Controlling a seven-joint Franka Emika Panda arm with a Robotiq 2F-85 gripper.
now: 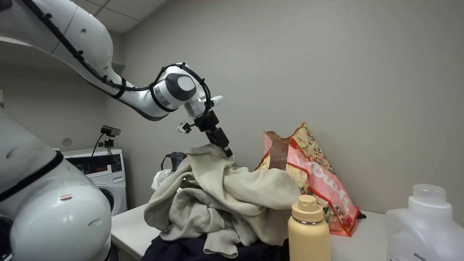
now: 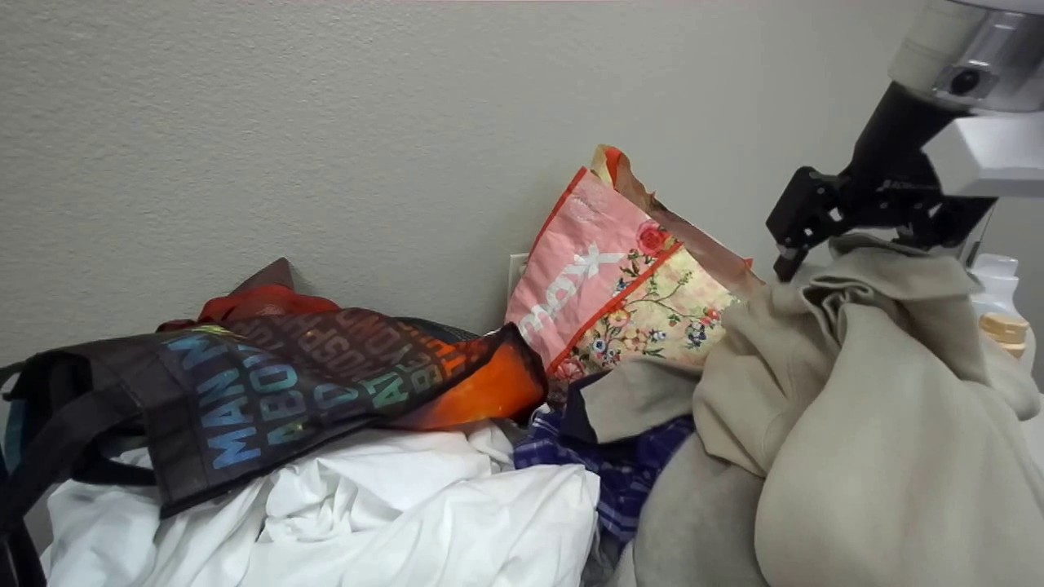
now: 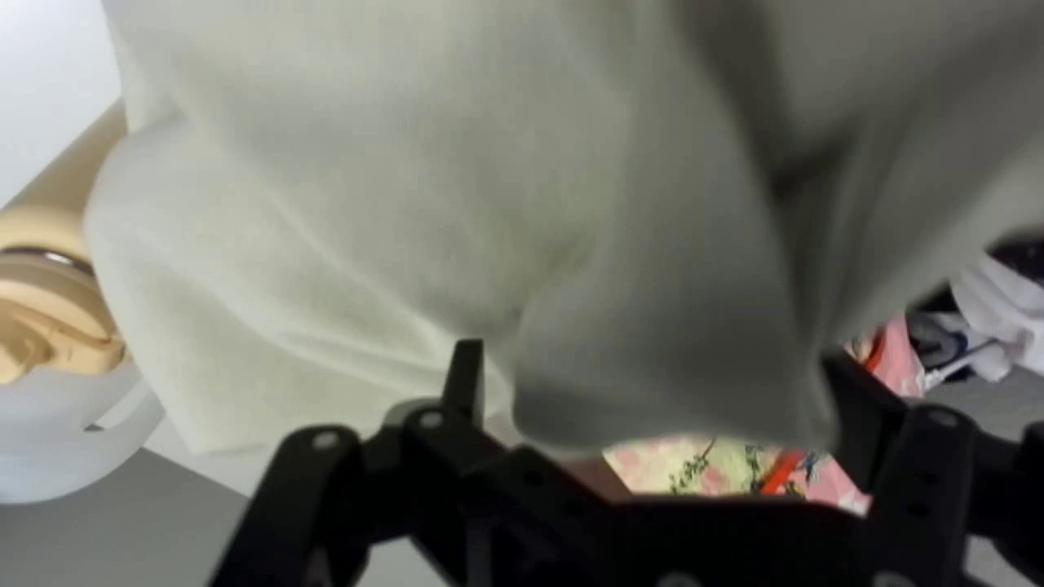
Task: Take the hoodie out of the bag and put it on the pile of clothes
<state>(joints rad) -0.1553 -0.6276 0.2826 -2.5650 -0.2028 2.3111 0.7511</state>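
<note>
The beige hoodie (image 1: pixel 217 181) lies in a tall crumpled heap on dark navy cloth (image 1: pixel 188 250). It also shows in an exterior view (image 2: pixel 897 448) and fills much of the wrist view (image 3: pixel 367 204). My gripper (image 3: pixel 652 359) is open, its fingers wide apart on either side of a raised fold at the hoodie's top. The gripper (image 2: pixel 881 253) points down, and one fingertip is partly hidden by the cloth. The pink floral bag (image 1: pixel 328 181) leans upright against the wall behind the hoodie; its inside is mostly hidden. White clothes (image 2: pixel 367 522) and blue plaid cloth (image 2: pixel 620 481) lie beside the hoodie.
A yellow bottle (image 1: pixel 308 232) stands close in front of the hoodie, with a white jug (image 1: pixel 424 228) to its right. A black bag with coloured lettering (image 2: pixel 310 383) lies on the white clothes. The wall is close behind. A washing machine (image 1: pixel 117 188) stands farther back.
</note>
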